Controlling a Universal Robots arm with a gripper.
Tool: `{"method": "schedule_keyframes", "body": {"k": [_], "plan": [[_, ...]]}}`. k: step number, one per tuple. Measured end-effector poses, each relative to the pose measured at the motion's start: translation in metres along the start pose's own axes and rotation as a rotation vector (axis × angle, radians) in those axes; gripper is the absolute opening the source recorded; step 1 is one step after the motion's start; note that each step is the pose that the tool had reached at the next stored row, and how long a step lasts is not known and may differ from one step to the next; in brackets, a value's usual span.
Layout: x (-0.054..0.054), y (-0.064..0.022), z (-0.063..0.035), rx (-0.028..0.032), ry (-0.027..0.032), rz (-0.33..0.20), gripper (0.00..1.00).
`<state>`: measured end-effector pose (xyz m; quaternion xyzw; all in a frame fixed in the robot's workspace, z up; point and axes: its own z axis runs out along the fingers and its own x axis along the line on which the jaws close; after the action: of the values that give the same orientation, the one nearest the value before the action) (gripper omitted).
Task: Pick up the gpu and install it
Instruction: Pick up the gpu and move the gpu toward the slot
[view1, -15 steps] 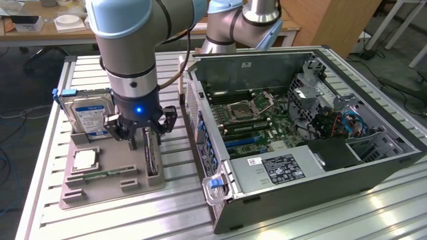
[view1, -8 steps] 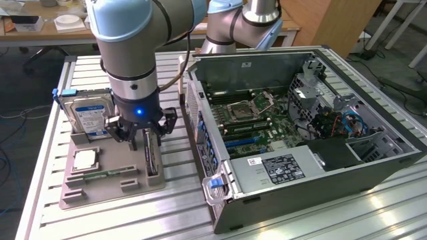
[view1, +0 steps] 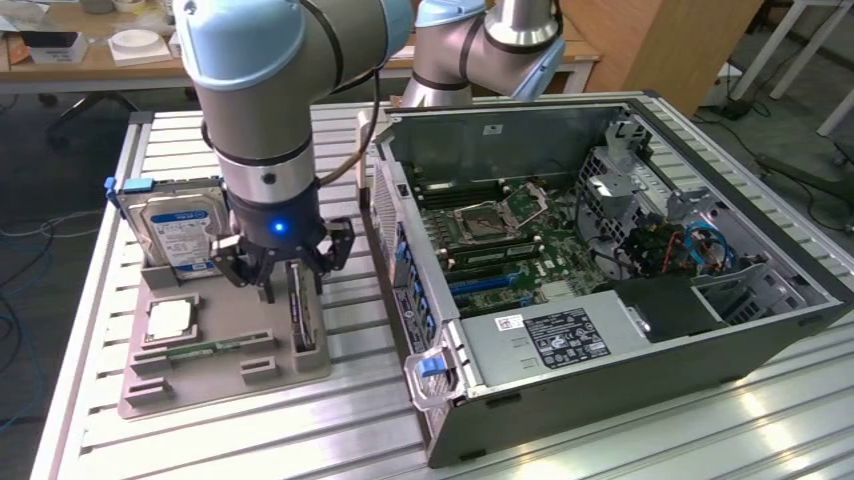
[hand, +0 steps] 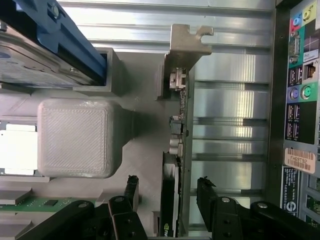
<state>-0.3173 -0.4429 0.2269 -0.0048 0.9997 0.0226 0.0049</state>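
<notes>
The gripper (view1: 292, 288) (hand: 168, 186) hangs low over the grey holder tray (view1: 220, 378), its jaws open and straddling the gpu (view1: 304, 322) (hand: 176, 125) without closing on it. The gpu stands on edge in its tray slot, between the fingers (hand: 131, 192). The hard drive (view1: 180, 225) stands in the same tray near the gripper, and the open computer case (view1: 601, 300) lies on the bench (view1: 347, 430) towards the exterior view's right.
</notes>
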Motion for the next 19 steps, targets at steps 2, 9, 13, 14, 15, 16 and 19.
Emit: {"method": "schedule_keyframes", "body": {"k": [2,9,13,14,15,16,19], "plan": [[0.0,-0.0003,0.0008,0.0001,0.0001,0.0,0.59],[0.0,-0.003,0.0015,0.0,0.0001,0.0,0.59],[0.0,-0.0045,0.0017,0.0,0.0,0.0,0.59],[0.0001,-0.0046,0.0019,-0.0001,-0.0001,0.0,0.59],[0.0001,-0.0049,0.0024,-0.0001,-0.0001,0.0,0.59],[0.0001,-0.0049,0.0031,-0.0001,-0.0001,0.0,0.59],[0.0001,-0.0051,0.0038,0.0002,0.0002,0.0,0.59]]}}
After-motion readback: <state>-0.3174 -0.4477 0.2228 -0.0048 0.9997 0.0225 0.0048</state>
